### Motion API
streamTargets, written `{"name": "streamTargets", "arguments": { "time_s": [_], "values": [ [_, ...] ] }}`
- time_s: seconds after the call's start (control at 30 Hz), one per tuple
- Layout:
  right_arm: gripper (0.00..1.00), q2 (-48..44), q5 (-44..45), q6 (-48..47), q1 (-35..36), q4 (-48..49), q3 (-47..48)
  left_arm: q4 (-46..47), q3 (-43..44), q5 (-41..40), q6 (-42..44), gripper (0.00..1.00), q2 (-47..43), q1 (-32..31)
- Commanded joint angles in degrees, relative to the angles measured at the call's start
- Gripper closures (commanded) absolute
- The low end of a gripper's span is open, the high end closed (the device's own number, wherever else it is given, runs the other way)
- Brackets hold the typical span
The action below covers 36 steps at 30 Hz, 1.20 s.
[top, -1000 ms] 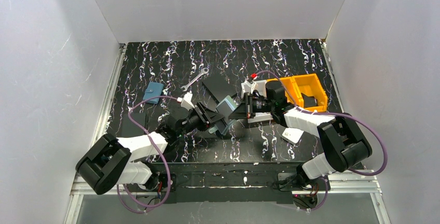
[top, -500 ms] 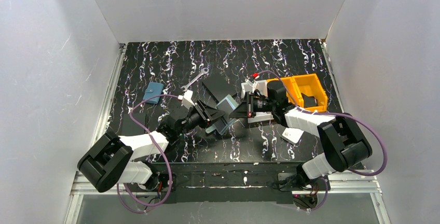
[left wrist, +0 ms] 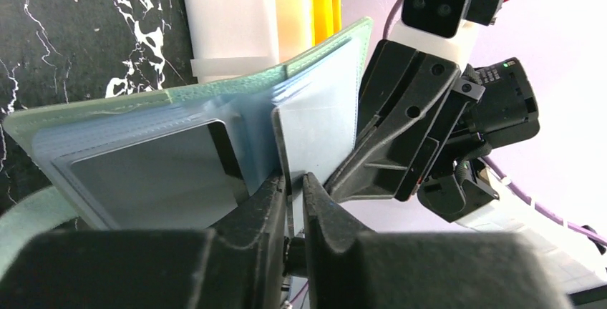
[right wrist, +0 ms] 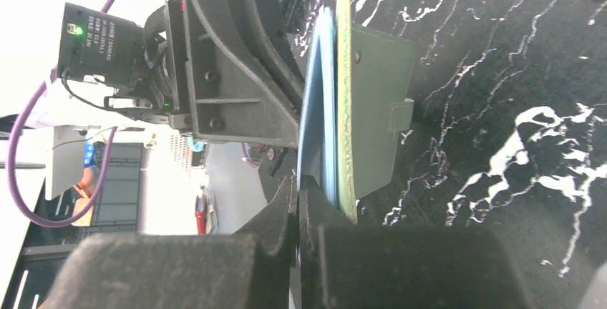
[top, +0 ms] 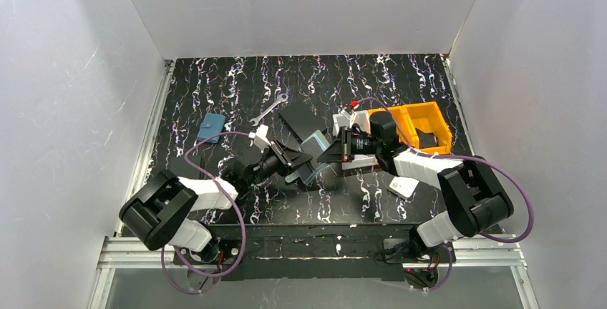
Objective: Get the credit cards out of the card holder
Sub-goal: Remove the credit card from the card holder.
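Flat mint-green folding card holder [top: 309,157] with pale blue inner panels: opened like a book, upright over the black marbled table [top: 215,80], between both grippers.

Left half: dark window pocket [left wrist: 157,173]. Right half: stacked slot edges, with a pale blue sheet [left wrist: 318,123] in front. Credit card or inner panel: cannot tell.

Left gripper [left wrist: 292,180]: jaws closed on that sheet's lower edge.

Right gripper [right wrist: 298,184]: jaws pinched tight on the same pale blue layer, mint cover just beside.

Orange plastic two-compartment bin [top: 429,106] beyond the right arm: one black item [top: 427,139] in the right compartment.

White bin [top: 356,119] just beside it: contents hidden.
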Motion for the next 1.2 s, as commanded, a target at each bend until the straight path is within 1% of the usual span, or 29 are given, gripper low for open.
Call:
{"name": "streamTargets", "arguments": {
  "time_s": [0.0,0.1,0.13,0.27,0.37,0.5,0.63,0.7,0.77,0.83,0.93,0.97,1.1,1.17],
  "values": [
    [0.99,-1.03,-1.78,-1.7,0.34,1.37,-0.08,8.35,0.47,1.69,0.38,0.99,2.58,-0.04],
    [0.99,-1.2,-1.01,-4.23,0.34,-1.32,0.37,11.7,0.1,2.58,0.81,1.0,4.76,-0.04],
    [0.97,-1.41,-0.84,-4.83,0.34,-1.82,0.33,12.64,-0.11,2.89,1.05,1.0,5.21,-0.02],
    [0.83,-2.03,-1.1,-5.38,-0.64,-2.07,0.34,13.37,-1.31,4.43,3.55,1.0,5.99,0.12],
    [0.71,-2.25,-1.9,-4.64,-1.94,-0.77,0.32,13.37,-1.9,7.28,5.26,1.0,6.72,0.38],
    [0.62,-2.29,-2.46,-4.06,-2.12,0.23,0.14,13.63,-1.14,11.53,6.71,1.0,8.42,0.49],
    [0.6,-2.09,-2.56,-3.94,-2.17,0.33,0.41,13.63,-0.35,13.54,7.66,1.0,9.57,0.63],
    [0.61,-2.14,-2.56,-3.96,-2.4,0.23,0.54,13.63,-0.2,14.35,7.89,1.0,10.24,0.78],
    [0.66,-2.41,-2.25,-3.88,-2.83,0.1,0.35,13.71,0.08,15.62,8.14,1.0,10.81,0.98],
    [0.76,-2.61,-1.97,-3.96,-3.15,0.13,0.12,14.07,0.15,16.69,8.2,1.0,11.2,1.05],
    [0.95,-2.71,-2.01,-4.18,-3.26,0.09,0.18,15.62,0.0,17.43,7.85,1.0,11.78,1.24],
    [0.99,-2.71,-2.1,-4.18,-3.31,0.07,0.23,16.41,-0.29,17.41,7.61,1.0,11.9,1.39],
    [0.99,-2.79,-1.86,-4.11,-4.06,-0.14,-0.06,22.94,-1.68,17.95,5.41,1.0,13.55,2.48],
    [0.99,-2.66,-1.92,-3.94,-4.38,0.09,-0.25,23.63,-1.65,18.9,4.83,1.0,14.24,2.84]
  ]
}}
